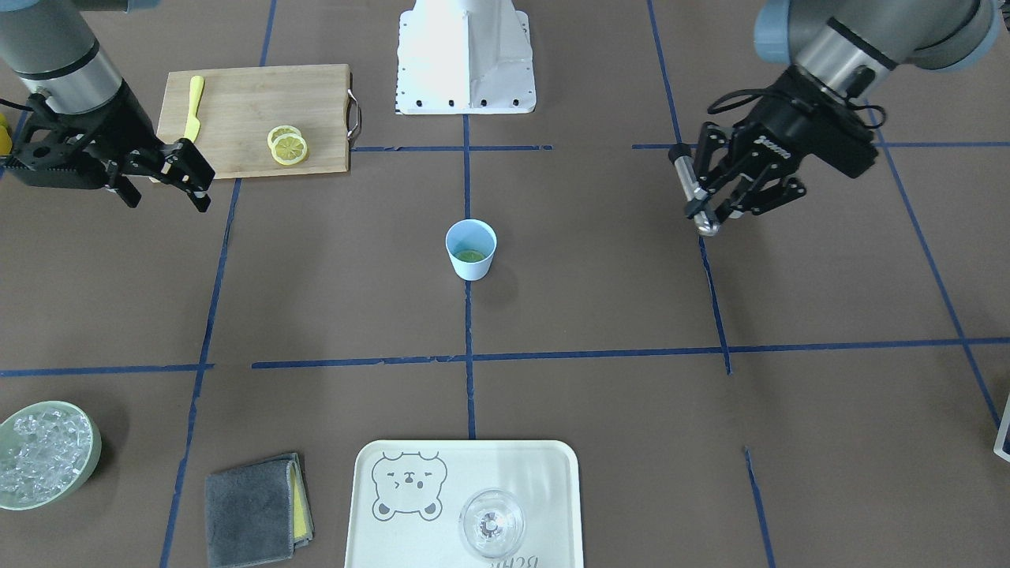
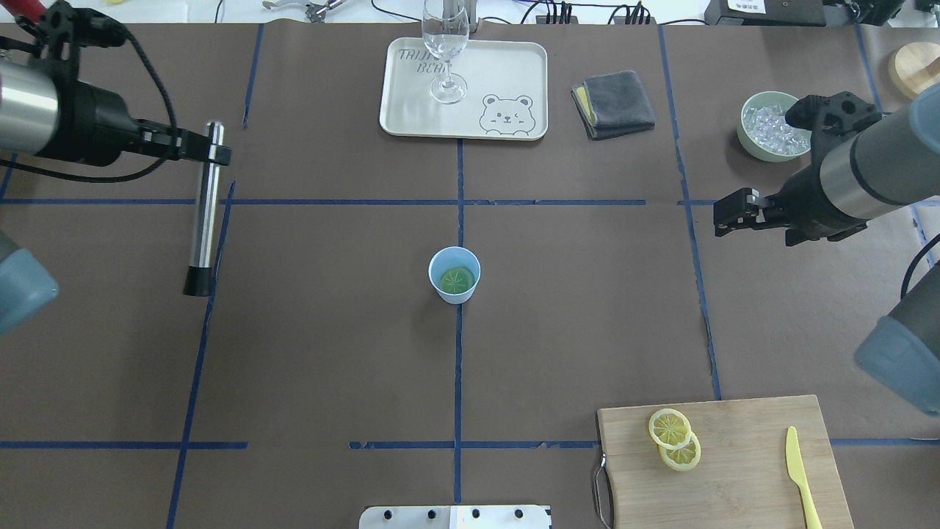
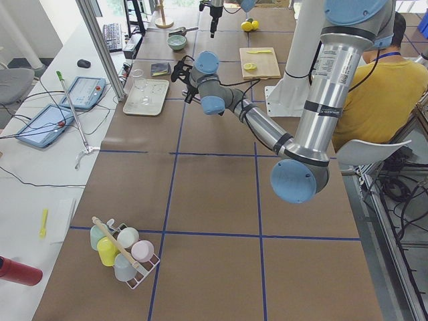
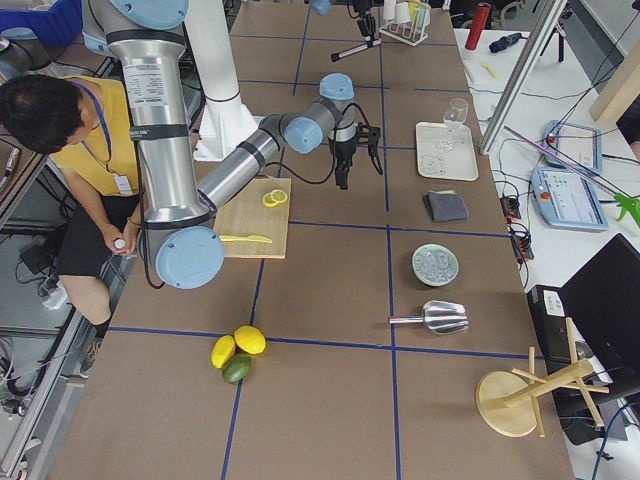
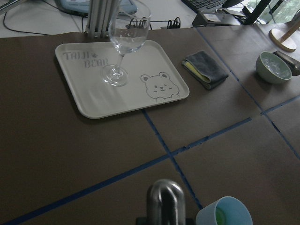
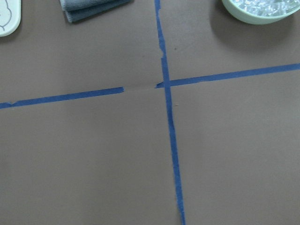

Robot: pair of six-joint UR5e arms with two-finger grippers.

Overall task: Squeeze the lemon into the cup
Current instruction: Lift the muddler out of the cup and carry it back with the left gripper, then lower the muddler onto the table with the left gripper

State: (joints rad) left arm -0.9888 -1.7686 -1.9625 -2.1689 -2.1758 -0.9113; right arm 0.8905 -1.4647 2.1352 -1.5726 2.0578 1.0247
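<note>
Lemon slice [image 2: 457,280] is lying flat at the bottom of the light-blue cup [image 2: 454,274], cut face up. It is round with no long axis and is looking greenish in there. In the front-facing view the near cup wall is hiding part of it. The cup is standing upright, mouth up, mid-desk on a blue tape line, well apart from both arms. In the left wrist view the bottom frame edge is cutting it off.

Left end effector [image 2: 213,150] is clamping a steel muddler [image 2: 203,213] near one end. In the overhead view its long axis is running roughly toward the robot, black tip nearest.

Right end effector [image 1: 166,193] is hanging with fingers spread and nothing between them, near the cutting board [image 1: 237,102]. Two more lemon slices [image 1: 288,145] are overlapping on the board, with a yellow knife [image 1: 194,106] beside them.

The tray [image 5: 89,101] is reading "TAIJI BEAR", and in the overhead view the wine glass [image 5: 125,44] is covering some letters. The lettering on the left end effector is too small to read.
</note>
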